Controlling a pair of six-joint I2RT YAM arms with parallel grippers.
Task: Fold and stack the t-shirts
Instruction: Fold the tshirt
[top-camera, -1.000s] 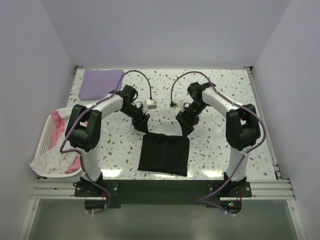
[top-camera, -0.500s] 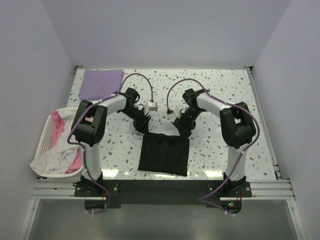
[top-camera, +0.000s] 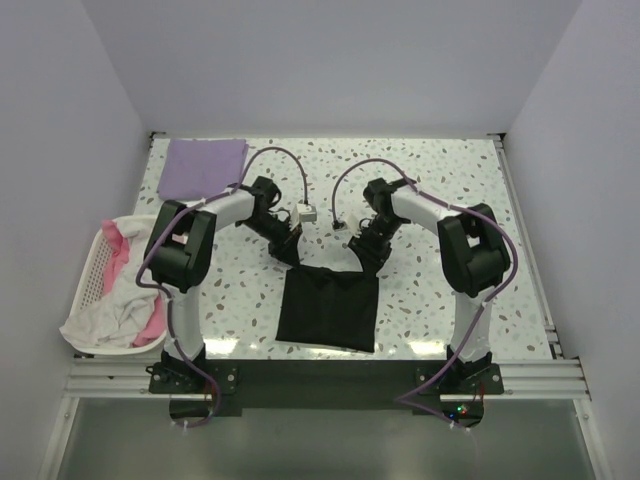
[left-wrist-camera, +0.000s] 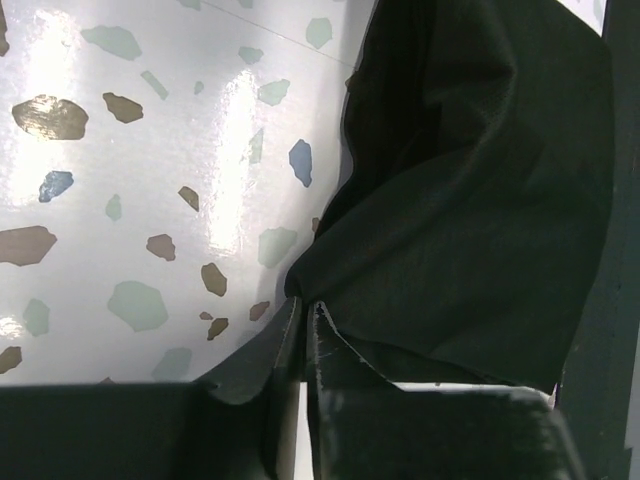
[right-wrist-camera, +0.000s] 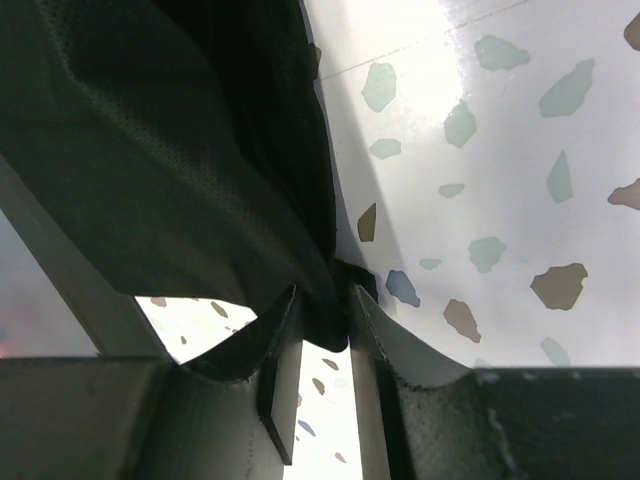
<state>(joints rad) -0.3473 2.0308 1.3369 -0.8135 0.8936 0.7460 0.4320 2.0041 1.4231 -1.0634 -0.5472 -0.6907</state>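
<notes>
Gripping the black t-shirt (top-camera: 328, 310) far corners: left pincer (left-wrist-camera: 305, 312), right pincer (right-wrist-camera: 322, 312) still closing.

Near centre, black t-shirt (top-camera: 328, 308) folded into a rectangle, far corners still down, lavender t-shirt (top-camera: 204, 167) folded flat far left

Under bright, even overhead light the top view is sharp, with soft, short shadows on the terrazzo table (top-camera: 420, 170). In both wrist views white glare washes its surface, the black t-shirt (left-wrist-camera: 470, 200) loses detail in darkness, and the nearest foreground blurs.
</notes>
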